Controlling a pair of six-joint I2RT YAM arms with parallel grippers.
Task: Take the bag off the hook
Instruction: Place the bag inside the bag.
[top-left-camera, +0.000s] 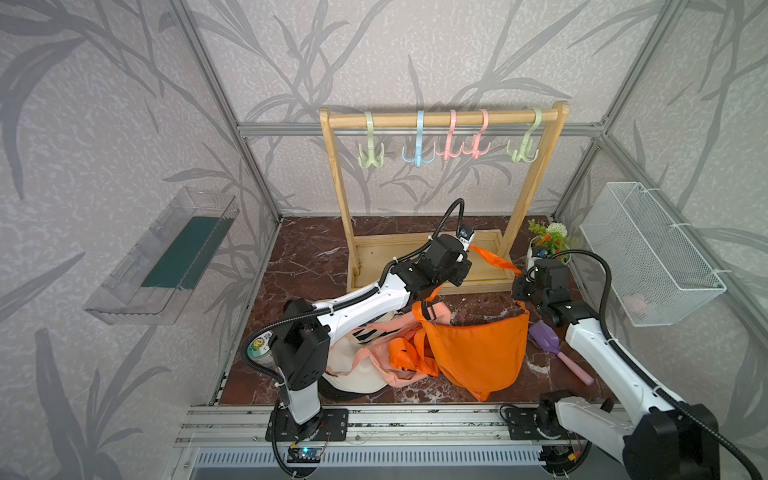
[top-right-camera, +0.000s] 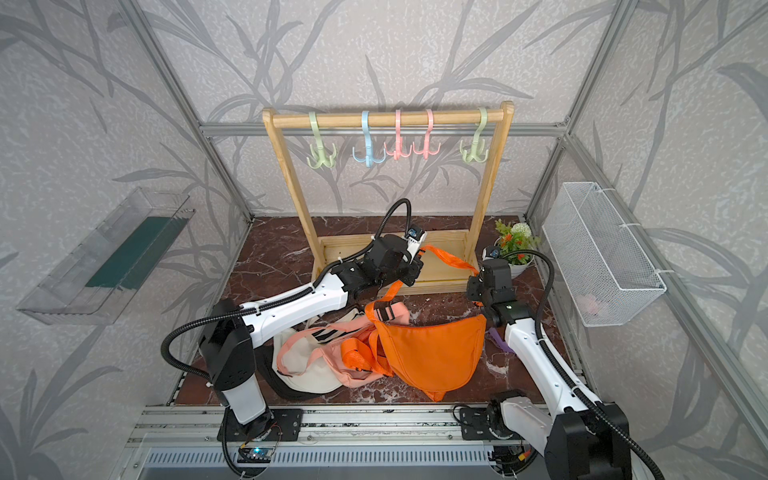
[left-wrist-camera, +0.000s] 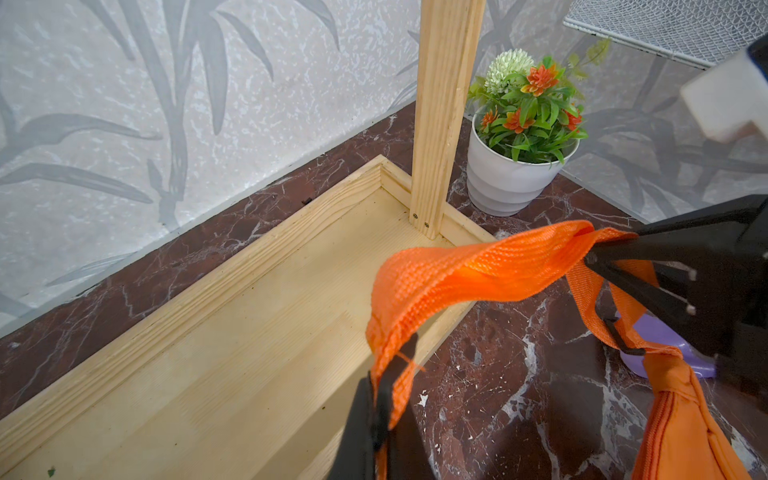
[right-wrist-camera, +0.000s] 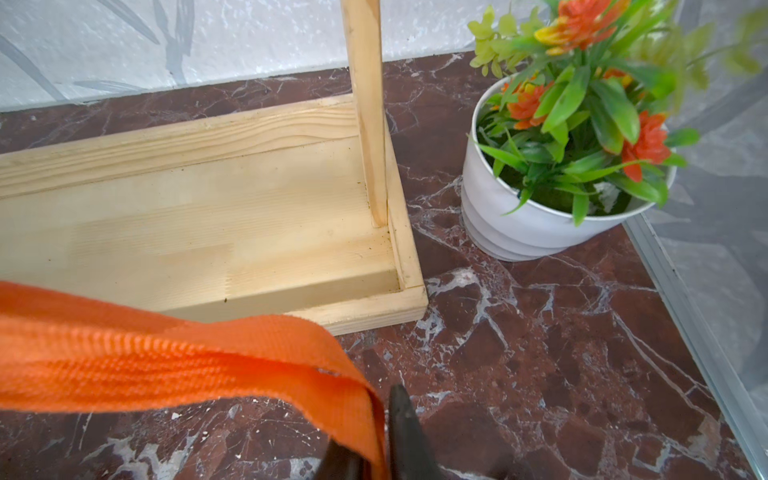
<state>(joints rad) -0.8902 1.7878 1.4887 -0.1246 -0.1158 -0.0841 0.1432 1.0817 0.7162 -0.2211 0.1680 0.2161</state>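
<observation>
Bag is off the hooks and down on the desk, strap strung between both tools.

The orange bag (top-left-camera: 478, 353) lies on the desk (top-left-camera: 299, 257) at 6 o'clock from the rack (top-left-camera: 440, 118), overlapping a pile of pink and cream bags (top-left-camera: 374, 357) at its 9 o'clock. All five hooks (top-left-camera: 524, 150) hang bare, so the unhooking looks done. What seems left is letting go of the strap (top-left-camera: 494, 259) and pulling the arms clear. The left tool (left-wrist-camera: 390, 361) is clamped on the strap. The right tool (right-wrist-camera: 370, 424) has the strap running between its fingers, with a thin gap beside one, so I can't tell if it pinches or sits loose. Hidden: the left arm covers part of the pile and the strap's 9 o'clock end, and the right tool's tips are unreadable in both top views. A pink thing in the wire basket (top-left-camera: 648, 253) is too blurred to name.
</observation>
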